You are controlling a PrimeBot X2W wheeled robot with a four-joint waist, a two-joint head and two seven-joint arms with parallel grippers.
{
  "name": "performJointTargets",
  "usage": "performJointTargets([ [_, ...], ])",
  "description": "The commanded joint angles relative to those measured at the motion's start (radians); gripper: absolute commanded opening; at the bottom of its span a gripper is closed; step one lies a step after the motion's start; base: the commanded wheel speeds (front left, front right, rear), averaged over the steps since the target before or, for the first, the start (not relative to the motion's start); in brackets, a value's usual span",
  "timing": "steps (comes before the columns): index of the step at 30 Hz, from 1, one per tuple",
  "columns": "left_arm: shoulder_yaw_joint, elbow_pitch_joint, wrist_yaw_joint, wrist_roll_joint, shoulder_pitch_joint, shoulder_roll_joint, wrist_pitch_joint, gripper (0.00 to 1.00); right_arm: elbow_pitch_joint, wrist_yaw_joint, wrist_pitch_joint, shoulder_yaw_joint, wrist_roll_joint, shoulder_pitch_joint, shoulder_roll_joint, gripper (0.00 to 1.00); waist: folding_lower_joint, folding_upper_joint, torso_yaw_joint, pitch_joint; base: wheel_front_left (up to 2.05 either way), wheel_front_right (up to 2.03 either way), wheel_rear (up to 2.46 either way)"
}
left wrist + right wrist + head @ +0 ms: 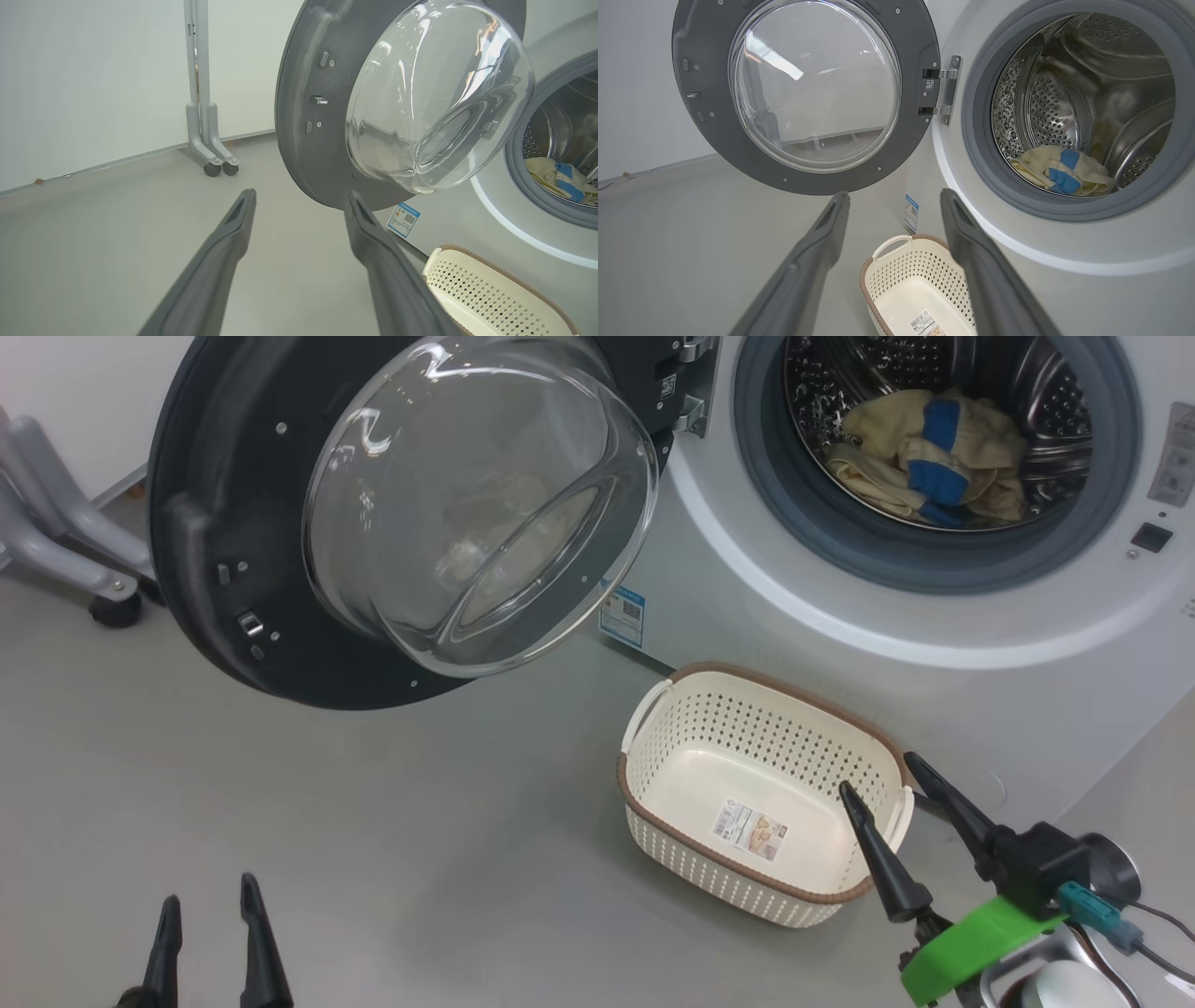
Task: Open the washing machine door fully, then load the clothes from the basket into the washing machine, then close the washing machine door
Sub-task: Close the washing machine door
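Observation:
The washing machine (840, 635) stands with its round door (401, 513) swung wide to the left on its hinge (945, 88). Pale yellow clothes with blue patches (934, 457) lie inside the steel drum (1087, 93). The cream basket (761, 793) sits on the floor before the machine, holding nothing but its label sticker. My right gripper (878, 773) hangs open over the basket's right end, nothing between its fingers. My left gripper (210, 889) is open low at the left, below the door (373, 102), with nothing in it.
A grey stand on castors (208, 140) is by the white wall at the left. A blue sticker (623, 614) marks the machine's lower front. Bare grey floor (373, 840) lies between the door and my left gripper.

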Motion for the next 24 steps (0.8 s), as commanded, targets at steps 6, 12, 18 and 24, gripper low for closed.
performJointTargets([
  [6, 0.047, -0.037, 0.013, -0.041, -0.017, 0.005, -0.011, 1.0, -0.025, 0.004, -0.007, 0.021, 0.002, -0.048, -0.02, 1.0, 0.0, 0.0, -0.001, -0.003, 0.0, 0.0, 0.0],
  [12, 0.157, -0.013, -0.016, -0.245, -0.043, 0.005, -0.011, 0.0, -0.025, 0.004, -0.007, 0.02, 0.002, -0.043, -0.015, 1.0, 0.0, 0.0, -0.008, -0.006, 0.0, 0.0, 0.0],
  [18, 0.348, 0.062, -0.08, -0.415, -0.131, 0.016, -0.011, 0.0, -0.026, 0.004, -0.007, 0.019, 0.001, -0.039, -0.009, 1.0, 0.0, 0.0, -0.018, -0.003, 0.0, 0.0, 0.0],
  [24, 0.491, 0.147, -0.069, -0.605, -0.314, 0.164, 0.121, 0.0, -0.024, 0.004, -0.007, 0.026, 0.003, -0.043, -0.002, 1.0, 0.0, 0.0, -0.036, 0.007, 0.0, 0.0, 0.0],
])
